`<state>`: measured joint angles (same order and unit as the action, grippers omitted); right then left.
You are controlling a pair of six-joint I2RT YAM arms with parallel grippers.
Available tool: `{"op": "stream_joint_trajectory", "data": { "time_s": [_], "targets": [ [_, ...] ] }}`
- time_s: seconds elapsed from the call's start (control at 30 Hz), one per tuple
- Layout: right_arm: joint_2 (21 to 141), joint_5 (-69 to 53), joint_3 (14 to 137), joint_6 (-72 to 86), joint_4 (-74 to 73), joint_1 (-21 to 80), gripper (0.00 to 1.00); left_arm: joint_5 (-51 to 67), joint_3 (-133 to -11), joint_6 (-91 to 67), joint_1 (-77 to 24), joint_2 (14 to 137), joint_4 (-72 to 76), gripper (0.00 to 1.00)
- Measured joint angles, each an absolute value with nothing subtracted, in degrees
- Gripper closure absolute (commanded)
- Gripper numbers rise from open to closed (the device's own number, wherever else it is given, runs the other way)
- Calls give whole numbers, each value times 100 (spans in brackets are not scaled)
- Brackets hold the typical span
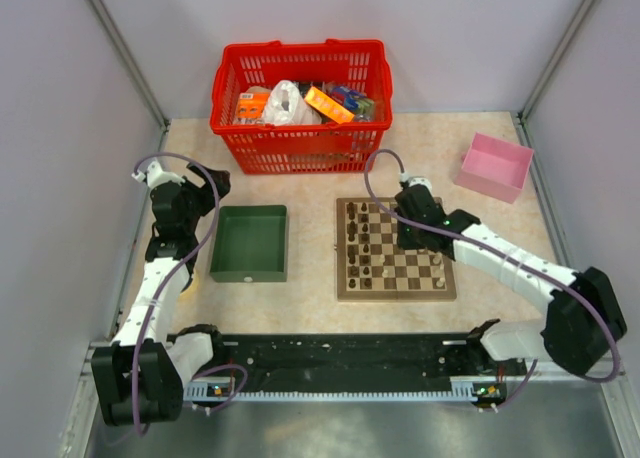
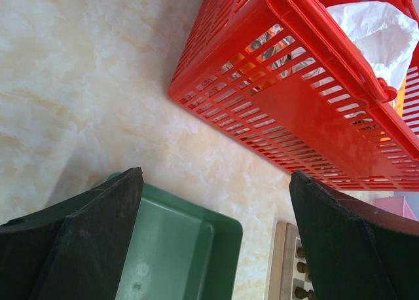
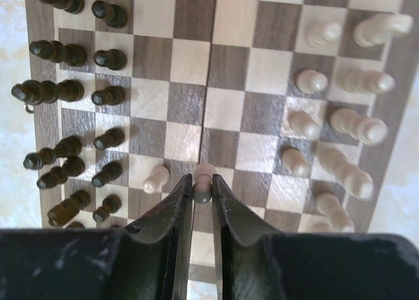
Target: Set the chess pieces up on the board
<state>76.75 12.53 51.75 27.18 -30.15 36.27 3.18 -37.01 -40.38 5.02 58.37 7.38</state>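
The chessboard (image 1: 395, 279) lies right of centre on the table. Dark pieces (image 3: 62, 90) stand in two rows along its left side, pale pieces (image 3: 353, 123) along its right side. My right gripper (image 3: 202, 190) hangs over the board and is shut on a pale pawn (image 3: 203, 180) near the centre fold. Another pale pawn (image 3: 156, 179) stands just left of it, beside the dark rows. My right gripper also shows in the top view (image 1: 418, 233). My left gripper (image 2: 216, 247) is open and empty, beyond the back left corner of the green tray (image 2: 196, 247), away from the board.
A red basket (image 1: 300, 103) full of packets stands at the back centre. A pink box (image 1: 493, 165) sits at the back right. The green tray (image 1: 250, 243) lies left of the board. Grey walls close in both sides.
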Motion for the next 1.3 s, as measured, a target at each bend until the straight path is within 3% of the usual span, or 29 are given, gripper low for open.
{"op": "stream_joint_trajectory", "data": {
  "time_s": [0.27,0.7,1.3],
  "targets": [
    [6796,1605,4469,3142,-3334,3575,85,344,-3686,-4047,502,5837,753,1],
    [6661,1632,4132,3271,-3524,2980,85,344,-3656,-4047,502,5837,757,1],
    [6919,1518,4047,3214,-3234,2932,84,344,-3651,-4056,502,5837,762,1]
  ]
}}
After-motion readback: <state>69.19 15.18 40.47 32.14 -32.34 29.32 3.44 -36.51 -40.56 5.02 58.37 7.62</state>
